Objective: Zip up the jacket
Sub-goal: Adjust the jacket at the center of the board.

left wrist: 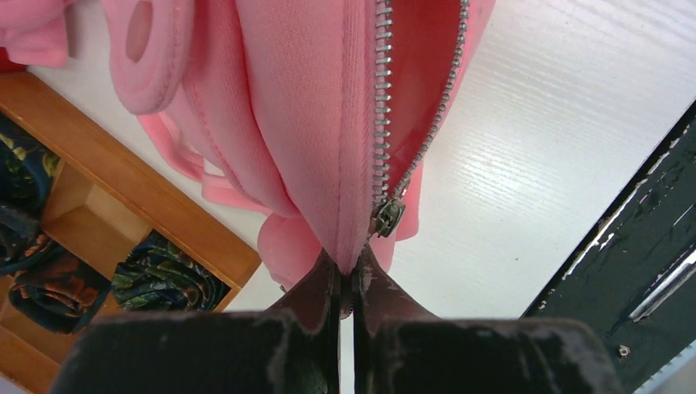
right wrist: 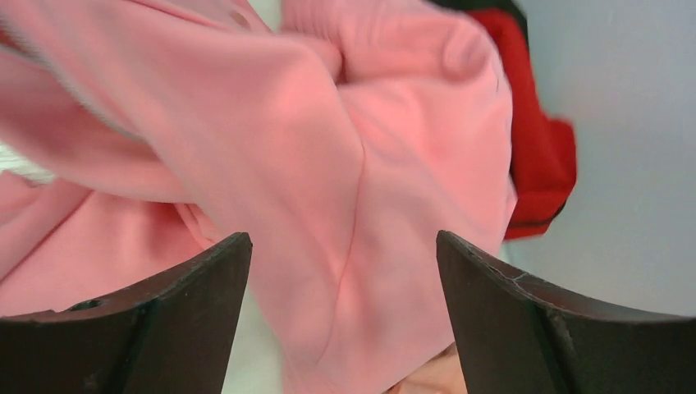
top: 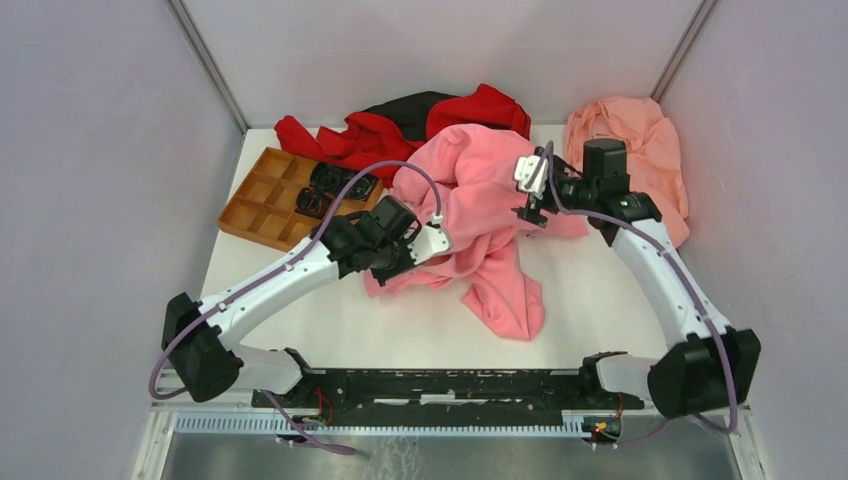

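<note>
The left end effector is clenched on the jacket just below the zipper slider, its arm stretched diagonally from the near left. The right end effector gapes, released, at the jacket's right side, its arm reaching far with the wrist turned left. The jacket lies crumpled mid-worktop.

Black mounting bar was chipped, with paint worn to white in patches. At the bar's left end, the left arm had white link shells, blocky black joint housings and a row of small dark screws along one link. At the bar's right end, the right arm was the same build. A purple cable ran along the left arm beyond the bar, and a like cable ran along the right arm. Fingers were dark, tapered, matte and scratched.
</note>
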Controlling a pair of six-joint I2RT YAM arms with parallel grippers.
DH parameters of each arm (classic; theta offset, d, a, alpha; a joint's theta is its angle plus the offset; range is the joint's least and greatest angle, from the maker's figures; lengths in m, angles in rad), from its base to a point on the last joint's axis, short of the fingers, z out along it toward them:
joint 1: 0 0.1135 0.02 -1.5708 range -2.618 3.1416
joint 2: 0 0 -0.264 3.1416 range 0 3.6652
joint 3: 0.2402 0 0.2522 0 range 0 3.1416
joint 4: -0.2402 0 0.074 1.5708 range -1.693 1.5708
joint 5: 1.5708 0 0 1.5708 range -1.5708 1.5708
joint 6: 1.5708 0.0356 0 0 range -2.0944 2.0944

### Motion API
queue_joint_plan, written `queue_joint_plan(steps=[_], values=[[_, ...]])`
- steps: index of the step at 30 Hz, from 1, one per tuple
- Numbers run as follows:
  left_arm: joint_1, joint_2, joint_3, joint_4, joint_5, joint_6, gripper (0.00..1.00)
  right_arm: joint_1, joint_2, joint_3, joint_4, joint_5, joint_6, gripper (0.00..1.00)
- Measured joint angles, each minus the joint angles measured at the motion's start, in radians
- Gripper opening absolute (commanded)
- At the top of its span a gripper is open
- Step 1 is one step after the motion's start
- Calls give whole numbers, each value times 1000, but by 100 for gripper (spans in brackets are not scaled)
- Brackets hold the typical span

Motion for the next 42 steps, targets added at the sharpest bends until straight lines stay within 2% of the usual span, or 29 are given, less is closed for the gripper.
queue_joint_plan(steps=[3, 4, 5, 8, 11, 14, 17, 22, 26, 32, 37, 42], values=[[0, -42, -17, 21, 0, 0, 2, 3, -92, -2, -94, -121, -141, 87], [0, -52, -23, 27, 0, 0, 2, 5, -106, -4, -137, -159, -201, 82], [0, -60, -30, 34, 1, -1, 2, 6, -117, -11, -197, -202, -281, 77], [1, -73, -50, 46, 9, -1, 2, 8, -93, -53, -353, -292, -494, 47], [3, -74, -61, 51, 26, -2, 2, 19, -8, -99, -448, -323, -622, 34], [5, -74, -63, 58, 34, -2, 2, 40, 93, -106, -463, -327, -658, 25], [5, -76, -64, 61, 38, -6, 2, 88, 142, -108, -370, -308, -560, 27], [5, -82, -67, 64, 54, -20, 2, 184, 113, -178, -13, -227, -220, 32], [5, -101, -71, 70, 61, -29, 2, 195, 132, -183, 146, -136, -34, 33], [5, -127, -73, 88, 61, -30, 2, 195, 220, -152, 192, -27, 62, 37], [5, -135, -88, 95, 62, -31, 2, 196, 233, -151, 177, 15, 71, 58], [5, -136, -97, 107, 71, -43, 2, 201, 294, -103, 131, 53, 66, 58]])
